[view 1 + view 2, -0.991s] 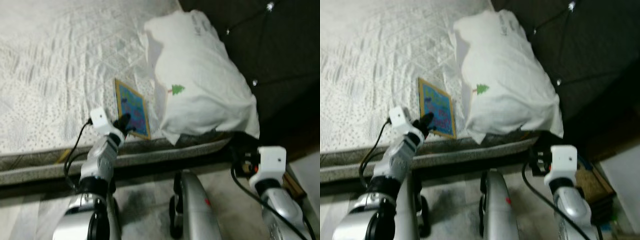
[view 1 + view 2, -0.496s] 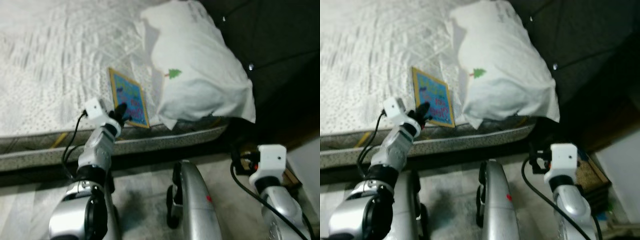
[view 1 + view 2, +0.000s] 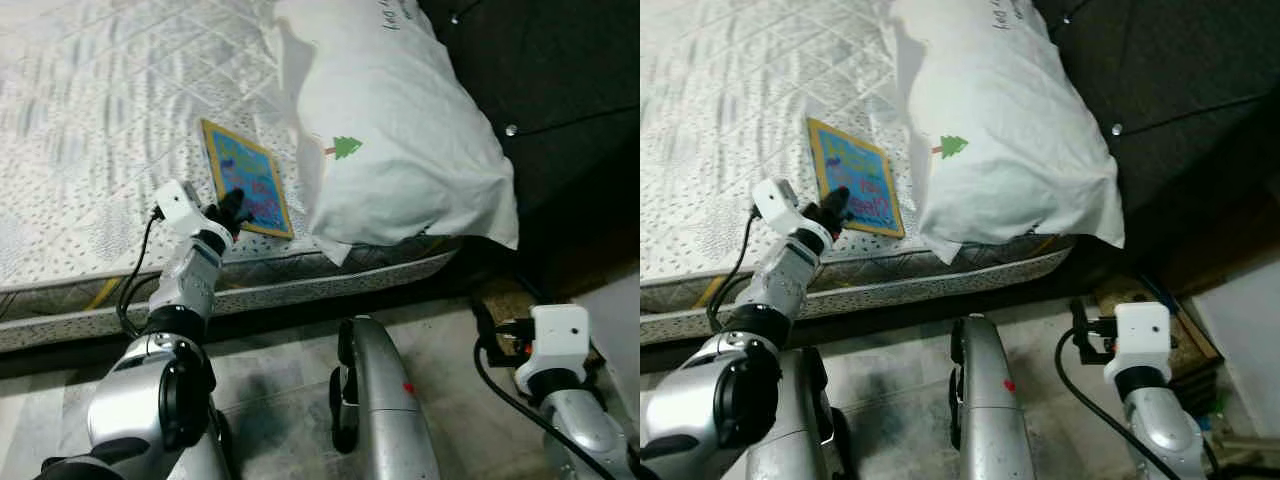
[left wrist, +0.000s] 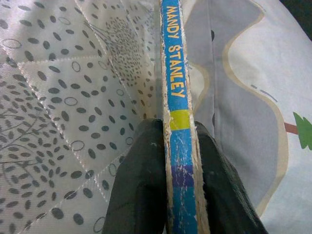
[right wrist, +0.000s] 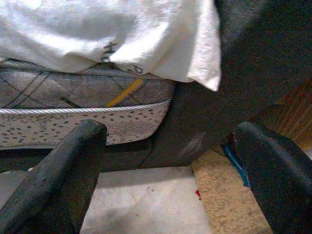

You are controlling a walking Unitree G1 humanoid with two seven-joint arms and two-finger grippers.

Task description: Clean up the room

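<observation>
Left gripper [image 4: 178,141] clamps thin book [image 3: 246,179] by its spine, near mattress [image 3: 100,120] edge.

Book flat, rectangular, yellow-bordered blue cover; worn blue spine reads "MANDY STANLEY", edges scuffed pale. It is held tilted over quilted, dot-printed mattress just beside a plump white pillow [image 3: 400,130] with small green tree print; pillow overhangs mattress corner, top cut off. Right gripper [image 5: 170,180] hangs low by bed, fingers spread wide, nothing between them. Dark tufted headboard [image 3: 560,70] behind; brown mat [image 5: 229,195] on the floor partly hidden.
</observation>
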